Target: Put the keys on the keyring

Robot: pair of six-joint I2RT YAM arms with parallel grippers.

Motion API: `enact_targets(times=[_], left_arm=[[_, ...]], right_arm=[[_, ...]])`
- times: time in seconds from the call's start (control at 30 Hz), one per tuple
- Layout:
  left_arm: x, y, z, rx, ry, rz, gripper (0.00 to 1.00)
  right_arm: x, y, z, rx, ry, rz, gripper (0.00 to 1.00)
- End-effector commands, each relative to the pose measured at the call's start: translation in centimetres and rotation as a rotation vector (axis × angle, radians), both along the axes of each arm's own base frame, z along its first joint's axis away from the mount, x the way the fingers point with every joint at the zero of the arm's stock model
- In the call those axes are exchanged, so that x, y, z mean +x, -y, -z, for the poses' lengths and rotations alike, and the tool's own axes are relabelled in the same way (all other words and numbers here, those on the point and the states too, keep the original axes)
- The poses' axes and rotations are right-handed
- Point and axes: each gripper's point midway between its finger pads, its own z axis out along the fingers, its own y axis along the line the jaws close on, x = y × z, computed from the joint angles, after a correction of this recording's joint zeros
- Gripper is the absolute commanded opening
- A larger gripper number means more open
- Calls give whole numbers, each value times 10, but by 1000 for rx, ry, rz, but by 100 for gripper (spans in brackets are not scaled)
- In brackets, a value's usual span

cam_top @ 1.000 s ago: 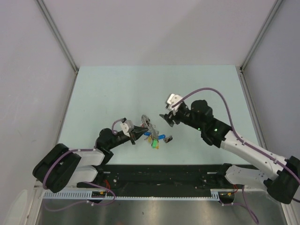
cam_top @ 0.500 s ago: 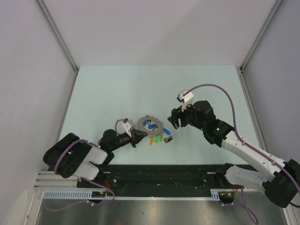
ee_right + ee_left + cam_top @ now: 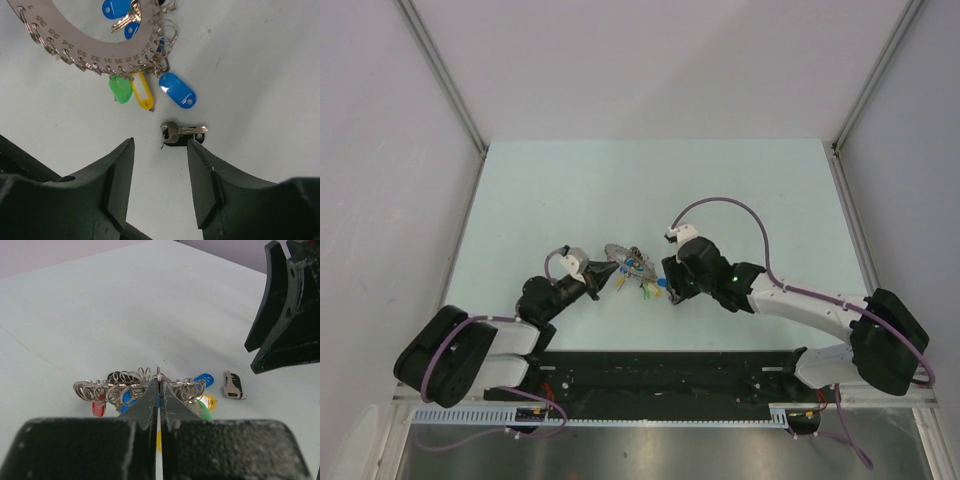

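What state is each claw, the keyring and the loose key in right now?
Left claw: shut on the keyring rim.
Right claw: open, over the loose key.
Keyring: held, tagged keys on it.
Loose key: flat on the table, off the ring, untouched.

left arm [image 3: 505, 338], right arm [image 3: 775, 298], white links [image 3: 825, 312], black joints [image 3: 885, 340], purple cables [image 3: 720, 199] looped to the wrists [image 3: 572, 289], green light [image 3: 733, 271] behind the right gripper [image 3: 160, 142], matte black wedge fingers [image 3: 117, 175]
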Motion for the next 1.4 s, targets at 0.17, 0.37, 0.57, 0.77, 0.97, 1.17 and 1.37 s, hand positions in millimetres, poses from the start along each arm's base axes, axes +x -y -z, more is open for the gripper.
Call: enact_targets(times=[0.17, 0.37, 0.57, 0.77, 0.97, 1.17, 1.37], left_arm=[[-4, -11, -112, -190, 437, -35, 1], [-7, -13, -112, -204, 425, -33, 0], [-10, -14, -114, -212, 428, -32, 0], [-10, -13, -115, -218, 425, -25, 0], [-11, -13, -115, -219, 427, -20, 0], [-12, -13, -116, -221, 427, -21, 0], [-12, -13, -116, -221, 429, -22, 0]], right_arm=[[-15, -9, 29, -38, -6, 172, 46], [-25, -5, 35, 34, 93, 209, 45], [-32, -4, 45, 102, 165, 223, 38], [-38, -4, 57, 124, 192, 209, 32], [-40, -5, 66, 125, 206, 208, 32], [-38, -7, 77, 106, 216, 210, 31], [-35, -1, 83, 81, 235, 250, 30]])
